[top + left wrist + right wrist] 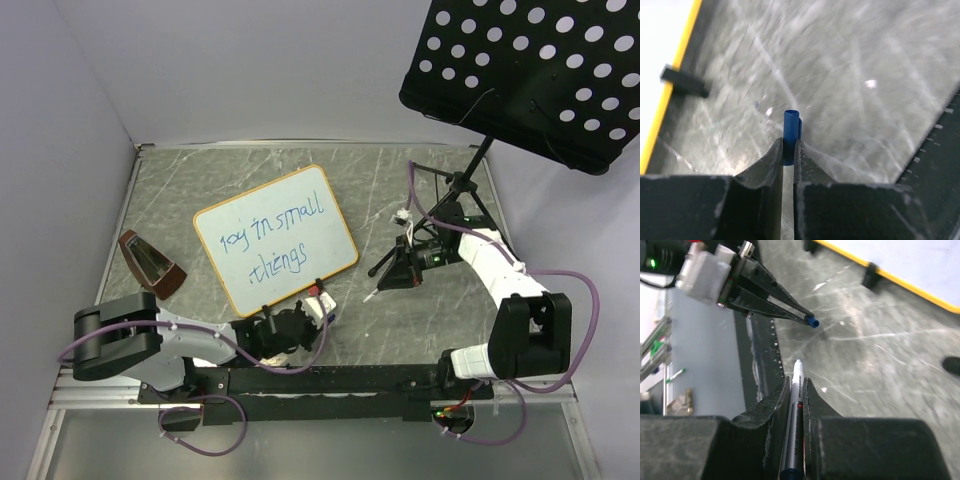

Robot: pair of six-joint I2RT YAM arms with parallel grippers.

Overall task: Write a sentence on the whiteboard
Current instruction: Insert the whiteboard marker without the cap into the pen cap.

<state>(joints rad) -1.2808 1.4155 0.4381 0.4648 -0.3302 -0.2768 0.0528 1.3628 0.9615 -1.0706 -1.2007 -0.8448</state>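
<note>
Whiteboard point(322, 252) lay on the counter point(250, 165), left of centre and skewed. It had a thin orange frame point(670, 95) and two black clip feet point(265, 309) on its near edge. Sentence point(272, 222) was on it in blue, in two lines: "joy in small" over "things".

Left hand point(788, 146) sat just beside the whiteboard's near right corner. It was closed on a blue cap point(791, 124), which stuck out past the fingertips, above the counter. In the left wrist view the frame and one clip foot showed at the left, blurred.

Right hand point(796, 384) was right of the whiteboard and apart from it, near the foot of the music stand point(530, 70). It was clamped on a marker point(796, 407), whose white nose poked out past the fingertips. In the right wrist view the marker tip aimed roughly toward the cap; the two were apart, not touching.

A dark brown wedge-shaped thing point(152, 265) lay just left of the whiteboard. The stand's black perforated panel hung over the far right corner of the counter. Purple cables point(585, 300) ran along both arms.
</note>
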